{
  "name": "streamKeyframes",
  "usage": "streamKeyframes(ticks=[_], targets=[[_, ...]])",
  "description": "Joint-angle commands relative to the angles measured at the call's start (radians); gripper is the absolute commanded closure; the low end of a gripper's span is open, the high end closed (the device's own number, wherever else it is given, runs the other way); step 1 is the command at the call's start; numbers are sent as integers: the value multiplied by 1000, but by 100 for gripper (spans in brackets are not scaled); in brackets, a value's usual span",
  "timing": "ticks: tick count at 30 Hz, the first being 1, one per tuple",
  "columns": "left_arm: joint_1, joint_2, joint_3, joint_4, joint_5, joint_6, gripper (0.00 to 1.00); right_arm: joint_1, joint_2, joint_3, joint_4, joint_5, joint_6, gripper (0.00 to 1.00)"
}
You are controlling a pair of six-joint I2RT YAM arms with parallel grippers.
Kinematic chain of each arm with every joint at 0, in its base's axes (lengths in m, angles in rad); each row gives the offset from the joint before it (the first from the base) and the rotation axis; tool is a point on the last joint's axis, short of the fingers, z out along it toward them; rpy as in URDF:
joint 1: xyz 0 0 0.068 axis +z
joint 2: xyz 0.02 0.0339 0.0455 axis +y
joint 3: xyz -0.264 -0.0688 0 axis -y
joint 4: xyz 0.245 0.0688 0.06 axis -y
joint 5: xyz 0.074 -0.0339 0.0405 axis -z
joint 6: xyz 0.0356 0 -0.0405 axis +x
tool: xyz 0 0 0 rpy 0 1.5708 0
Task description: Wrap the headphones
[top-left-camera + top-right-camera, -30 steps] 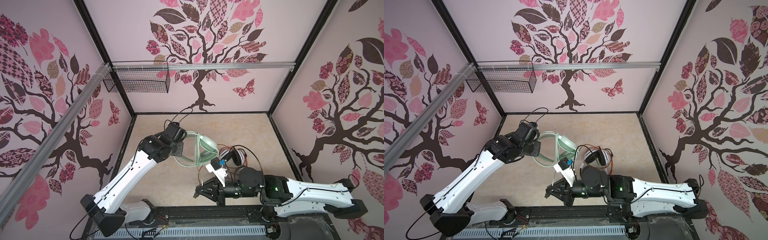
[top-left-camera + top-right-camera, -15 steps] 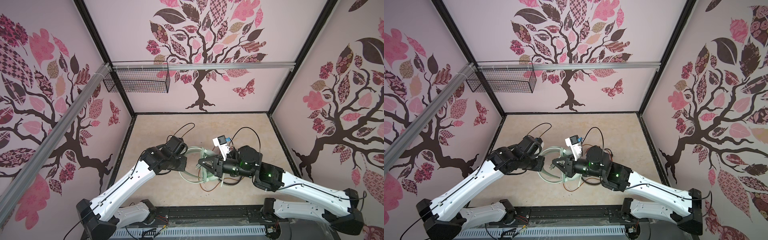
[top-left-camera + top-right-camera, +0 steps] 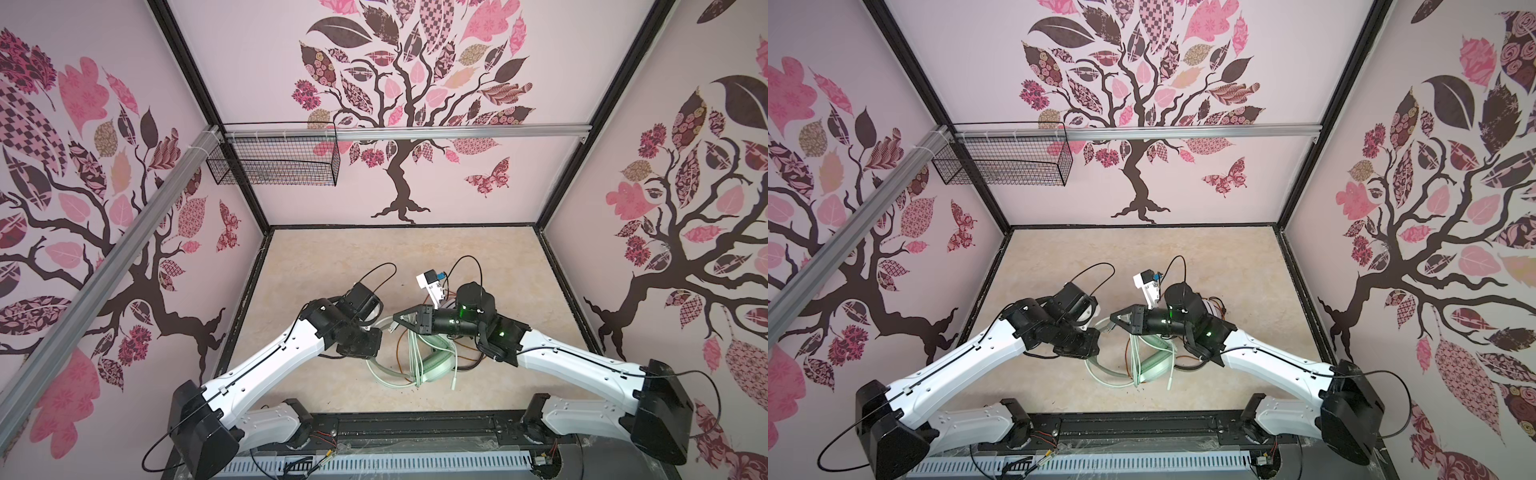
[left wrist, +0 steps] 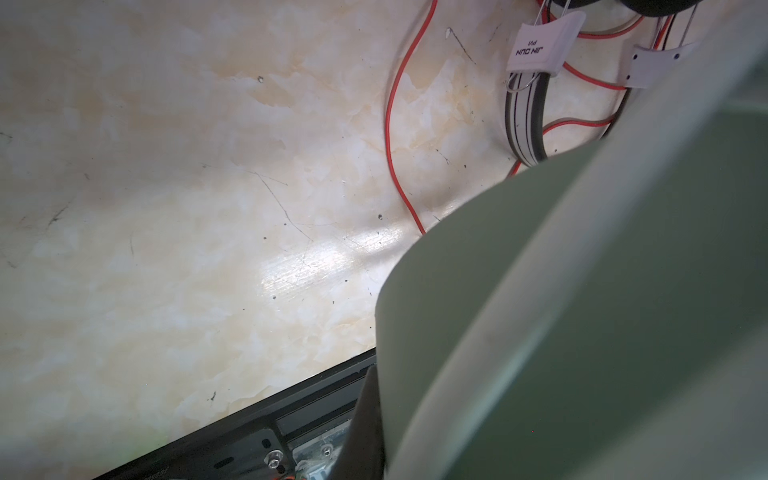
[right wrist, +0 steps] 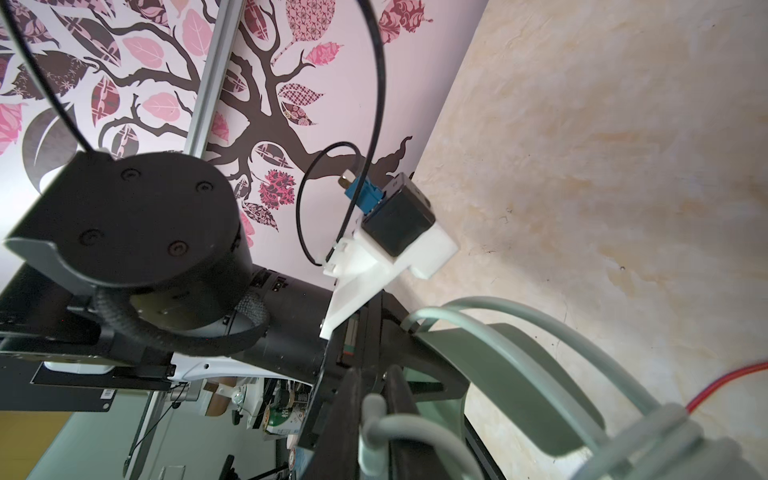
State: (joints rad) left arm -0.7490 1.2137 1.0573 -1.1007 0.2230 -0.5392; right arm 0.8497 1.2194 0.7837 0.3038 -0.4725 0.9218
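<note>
1. The white slider [image 4: 540, 45] on the striped headphones [image 4: 524, 124] reads "JIN DUN".
2. My left fingers [image 3: 372, 338] are closed on the band of the mint-green headphones [image 3: 436, 361], which I hold up above the front middle of the bench [image 3: 332, 257].
3. My right fingers [image 5: 355, 399] pinch the pale cord [image 5: 419, 430].
4. The orange-red cord [image 4: 392, 124] loops beside them, and my right arm covers most of the striped pair.
5. There is open bench toward the back wall, and a black rail [image 4: 249, 424] at the front edge.

Reaches both arms to the middle of the bench [image 3: 332, 266]. Pinches the pale cord [image 3: 412, 353] in the right claw [image 3: 398, 321], just above green headphones [image 3: 434, 361]. Points the left claw [image 3: 370, 338] down at their band, tips hidden. Shows an orange cord [image 3: 399, 351] tangled among them.
</note>
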Motion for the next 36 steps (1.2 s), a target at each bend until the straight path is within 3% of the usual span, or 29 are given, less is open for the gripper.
streamKeyframes(ticks=[1,15,16,18,23,31,36], targets=[[-10,-1,-34,32,136,16,100,-30,40,4,157,-40,47,83],[-10,-4,-65,36,179,7,100,-114,61,-38,108,-2,57,72],[-11,-3,-62,35,180,6,100,-114,61,-36,94,4,51,70],[-10,-6,-59,35,182,4,100,-116,62,-35,80,3,42,56],[-11,-16,-62,39,195,-2,100,-120,62,-35,84,-18,40,43],[-10,-35,-71,43,194,-12,100,-121,33,-25,56,-31,12,39],[-10,-54,-70,42,186,-16,100,-123,-48,34,-121,39,-129,35]])
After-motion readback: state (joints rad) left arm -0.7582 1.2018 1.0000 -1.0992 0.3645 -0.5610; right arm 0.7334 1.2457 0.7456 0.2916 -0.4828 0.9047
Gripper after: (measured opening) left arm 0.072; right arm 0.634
